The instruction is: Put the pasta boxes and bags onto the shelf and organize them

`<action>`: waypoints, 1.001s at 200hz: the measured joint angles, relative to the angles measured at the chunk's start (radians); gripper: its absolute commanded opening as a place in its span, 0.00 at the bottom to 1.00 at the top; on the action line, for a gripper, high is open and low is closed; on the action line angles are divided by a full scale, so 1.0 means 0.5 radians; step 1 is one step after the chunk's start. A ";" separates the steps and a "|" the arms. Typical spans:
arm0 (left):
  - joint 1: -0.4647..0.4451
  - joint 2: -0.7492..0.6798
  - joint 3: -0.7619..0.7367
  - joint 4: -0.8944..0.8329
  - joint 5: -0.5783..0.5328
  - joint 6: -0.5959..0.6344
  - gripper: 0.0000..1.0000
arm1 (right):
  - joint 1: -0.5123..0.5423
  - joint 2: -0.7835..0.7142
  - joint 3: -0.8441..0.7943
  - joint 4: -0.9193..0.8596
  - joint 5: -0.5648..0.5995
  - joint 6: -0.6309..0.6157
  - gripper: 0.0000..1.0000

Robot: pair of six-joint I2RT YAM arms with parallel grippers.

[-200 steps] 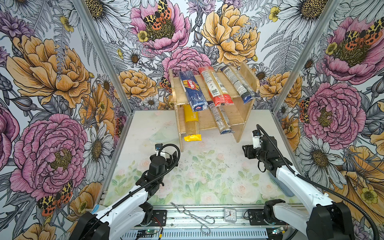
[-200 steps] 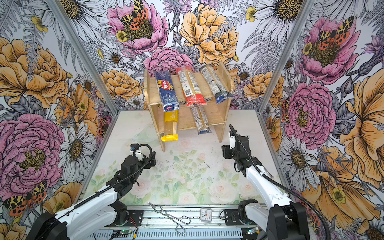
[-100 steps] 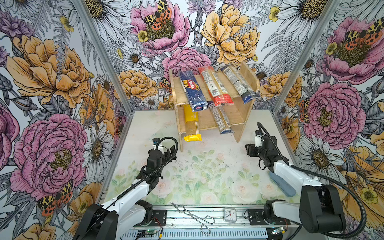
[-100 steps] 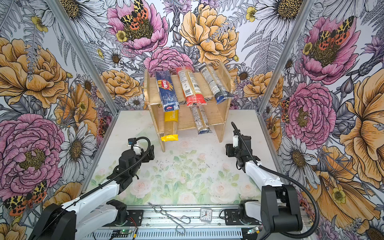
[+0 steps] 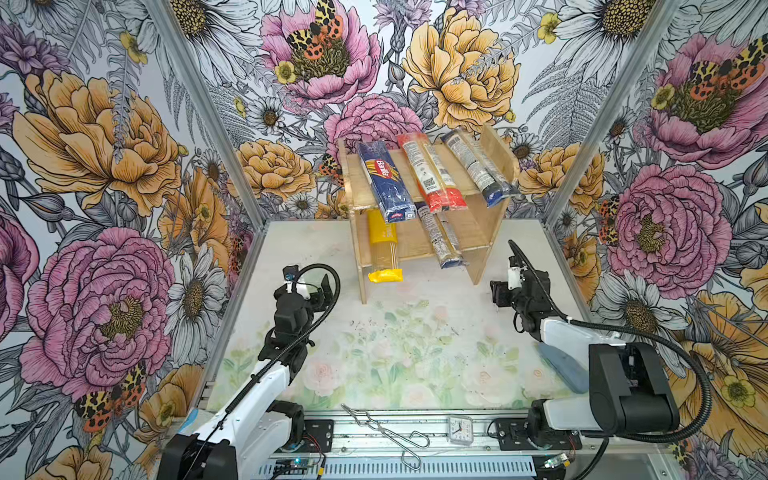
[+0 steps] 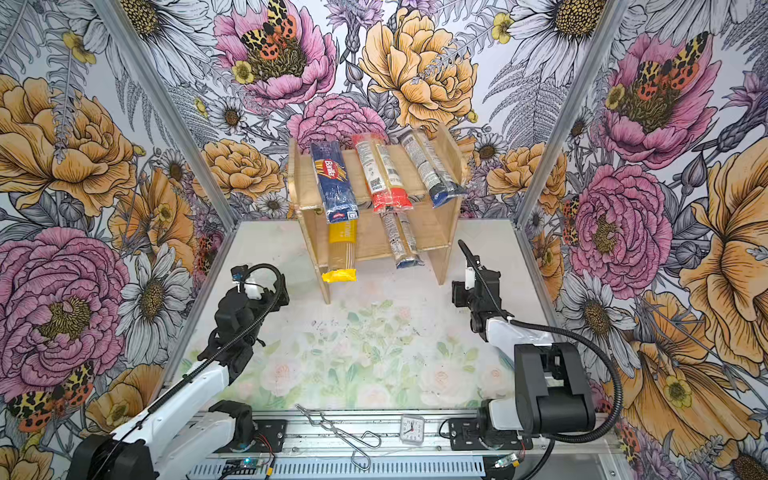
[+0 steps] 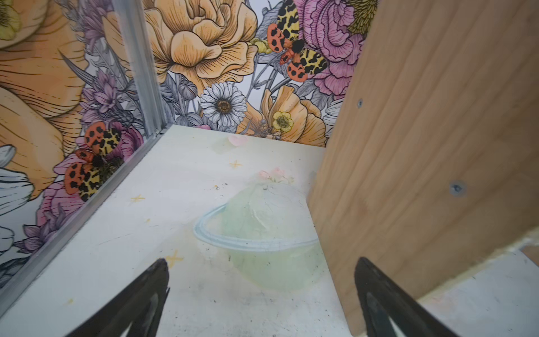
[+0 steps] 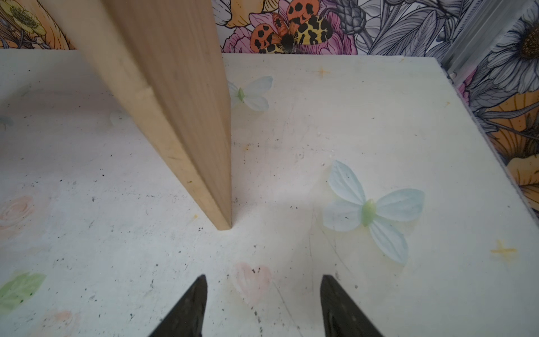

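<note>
**All five packs shelved; both arms empty**

Change against a second ago: left gripper raised, right one slightly lowered. Packs unmoved over the same interval. Reads as movement after the last placement, not an approach to a fresh pick.

State of left gripper (image 5: 322, 291): spread to the full, nothing between the fingers, well above the pale flower-printed tabletop (image 5: 415, 332), near the shelf's left side panel. State of right gripper (image 5: 498, 293): about half spread, likewise empty, facing the front edge of the right side panel.

Container: small two-tier shelf of pale unfinished wood (image 5: 482, 259), at the back of the table by the rear wall.
- Upper board: dark blue Barilla spaghetti pack (image 5: 384, 180), clear spaghetti bag with red end (image 5: 430, 176), clear spaghetti bag with dark blue end (image 5: 476, 168), side by side with gaps between.
- Lower board: yellow spaghetti pack (image 5: 384, 249) at the left, clear spaghetti bag with dark ends (image 5: 440, 237) to its right, far ends hidden under the upper board.

All five overhanging the front edges and lying askew, fanned rather than parallel.

No pasta seen on the table. Only a pale blue flat packet (image 5: 561, 365) beside the right arm, outside the job. Placement judged done; neatness of the arrangement open to question, with some slip risk at the overhangs.
</note>
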 measured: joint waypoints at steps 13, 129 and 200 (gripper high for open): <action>0.089 -0.018 -0.053 0.061 0.007 0.016 0.99 | -0.002 0.018 -0.027 0.066 0.000 0.001 0.63; 0.307 0.719 -0.157 0.726 0.275 0.082 0.99 | -0.066 0.089 -0.041 0.406 0.040 0.008 0.61; 0.307 0.858 -0.043 0.829 0.330 0.172 0.99 | -0.092 0.153 -0.144 0.688 0.087 0.009 0.61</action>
